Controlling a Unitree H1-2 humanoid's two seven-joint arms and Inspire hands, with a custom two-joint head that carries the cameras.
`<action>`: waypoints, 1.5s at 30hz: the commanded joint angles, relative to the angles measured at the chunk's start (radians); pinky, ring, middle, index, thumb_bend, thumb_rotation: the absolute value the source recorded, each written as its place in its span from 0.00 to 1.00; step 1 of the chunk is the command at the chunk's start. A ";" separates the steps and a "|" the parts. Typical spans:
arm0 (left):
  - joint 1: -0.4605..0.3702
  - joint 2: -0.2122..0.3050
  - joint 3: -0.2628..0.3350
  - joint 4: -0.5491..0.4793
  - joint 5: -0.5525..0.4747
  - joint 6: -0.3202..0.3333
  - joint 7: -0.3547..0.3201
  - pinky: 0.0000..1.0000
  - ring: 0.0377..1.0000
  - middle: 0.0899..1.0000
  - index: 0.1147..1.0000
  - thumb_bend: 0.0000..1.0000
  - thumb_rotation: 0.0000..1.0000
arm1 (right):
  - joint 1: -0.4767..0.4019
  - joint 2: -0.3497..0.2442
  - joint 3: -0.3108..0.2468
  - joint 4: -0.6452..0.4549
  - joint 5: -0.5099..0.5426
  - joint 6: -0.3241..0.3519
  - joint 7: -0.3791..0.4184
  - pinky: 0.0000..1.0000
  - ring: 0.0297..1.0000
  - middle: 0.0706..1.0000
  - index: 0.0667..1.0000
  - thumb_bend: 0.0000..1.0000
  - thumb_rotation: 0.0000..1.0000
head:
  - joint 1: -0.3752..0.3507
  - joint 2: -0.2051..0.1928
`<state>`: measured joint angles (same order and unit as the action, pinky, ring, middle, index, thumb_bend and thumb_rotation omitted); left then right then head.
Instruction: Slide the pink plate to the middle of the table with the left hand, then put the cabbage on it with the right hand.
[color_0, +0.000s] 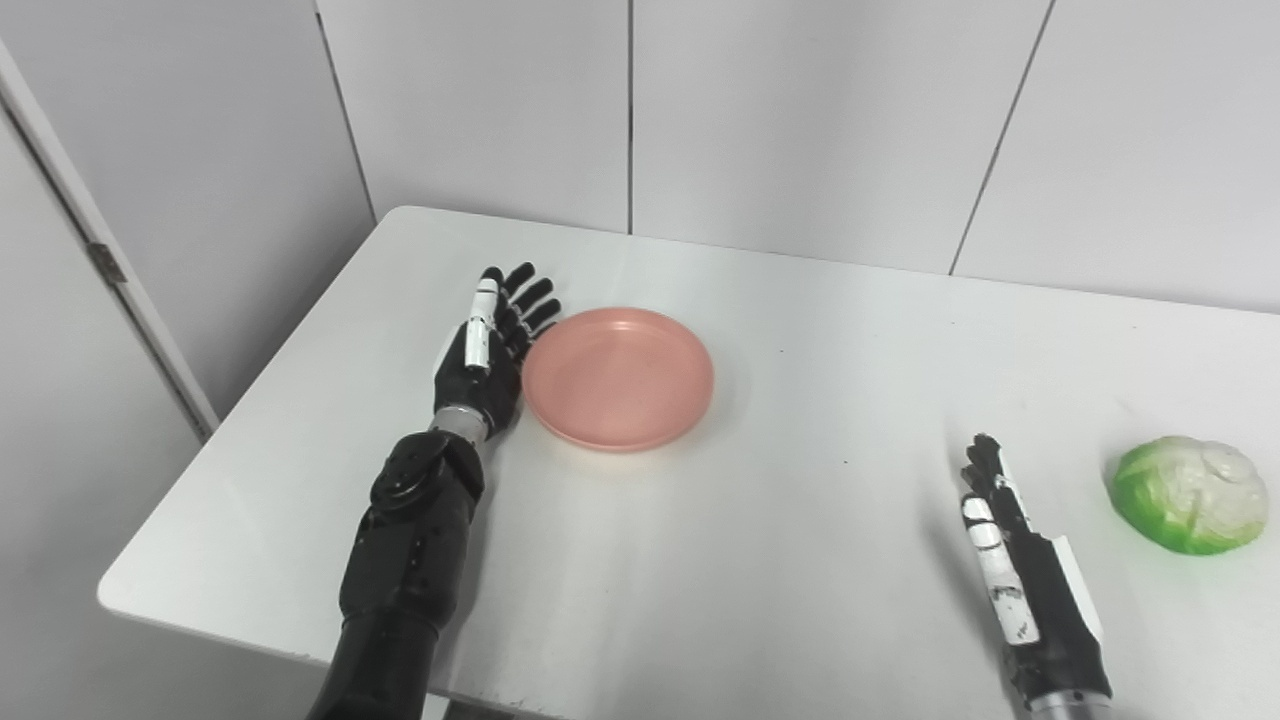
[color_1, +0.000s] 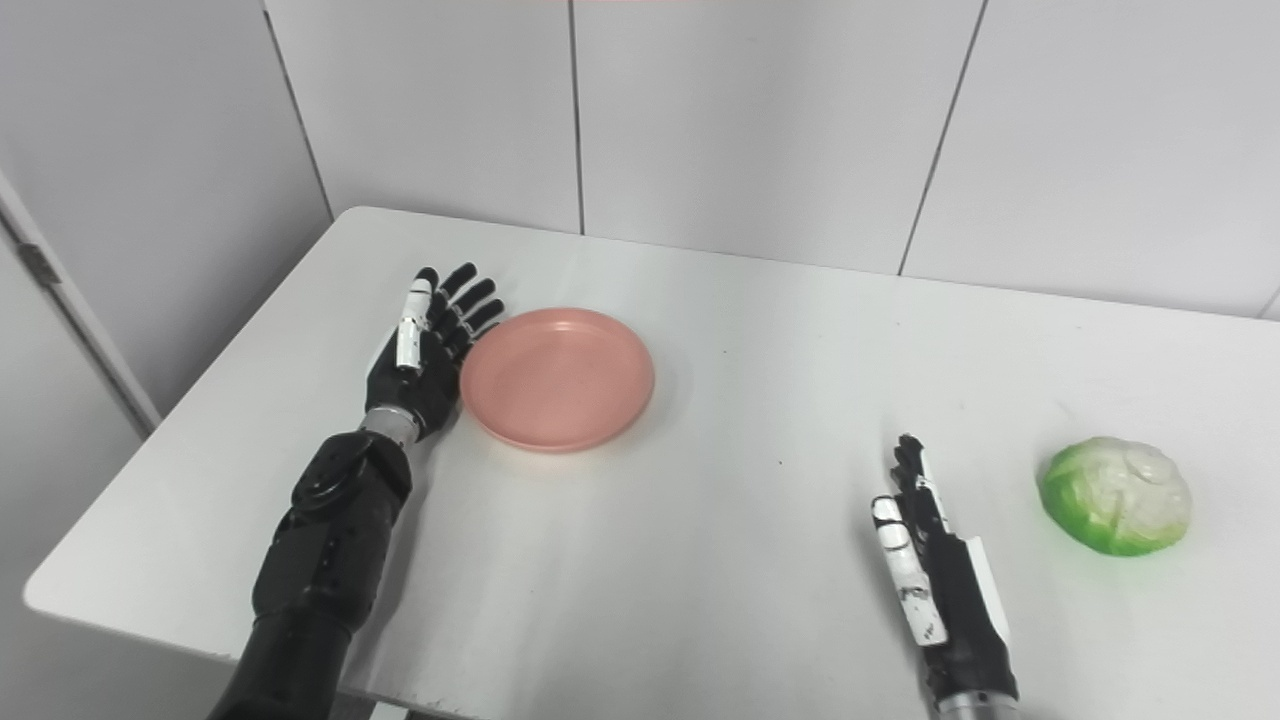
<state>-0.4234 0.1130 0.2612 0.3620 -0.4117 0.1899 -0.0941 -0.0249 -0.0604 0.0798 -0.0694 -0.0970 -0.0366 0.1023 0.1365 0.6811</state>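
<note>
On the table (color_0: 800, 330), left of centre: you have the plate (color_0: 618, 378), pink and empty, lying flat and not yet in the middle.
Left hand (color_0: 485, 352): it stands edge-on against the plate's left rim, fingers straight and spread, holding nothing; it seems to touch the rim, though you cannot be sure of contact from these views.
Right hand (color_1: 935, 560): it waits near the front edge, fingers straight and together, empty, just left of the cabbage and apart from it.
Cabbage (color_1: 1117, 495): it sits at the right side of the table, well apart from the plate.
Step in hand: by my reading, you are at the start or middle of the push to the right.
Risk, rotation: your hand meets the rim on one side only, so an off-centre push could spin the plate away instead of sliding it straight.
Risk, riding up: the rim is low, and fingers held too high could slip over it and drag across the plate's inside.
Risk, overshoot: the surface looks smooth, so a quick shove may carry the plate past the middle.
Risk, cabbage: it is round and may roll when your right hand closes on it; a grasp from the near side could nudge it toward the right edge.
</note>
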 joint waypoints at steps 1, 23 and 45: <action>-0.004 -0.019 -0.019 -0.038 -0.009 0.040 -0.010 0.86 0.86 0.86 0.84 0.39 1.00 | -0.008 0.020 0.011 0.001 0.006 -0.004 -0.006 0.99 1.00 1.00 1.00 0.34 1.00 | -0.017 0.004; 0.102 -0.152 -0.175 -0.229 -0.007 0.158 -0.062 0.89 0.88 0.88 0.87 0.37 1.00 | -0.013 0.059 0.035 -0.004 -0.050 0.022 -0.037 0.97 1.00 1.00 0.99 0.36 1.00 | -0.165 0.035; 0.110 -0.150 -0.176 -0.260 0.014 0.148 -0.049 0.88 0.88 0.88 0.86 0.37 1.00 | -0.022 0.067 0.027 0.010 -0.060 0.012 -0.065 0.95 1.00 1.00 0.99 0.39 1.00 | -0.250 0.045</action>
<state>-0.2991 -0.0379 0.0849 0.1251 -0.4104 0.3438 -0.1514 -0.0313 -0.0044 0.1110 -0.0605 -0.1643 -0.0242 0.0519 -0.1120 0.7256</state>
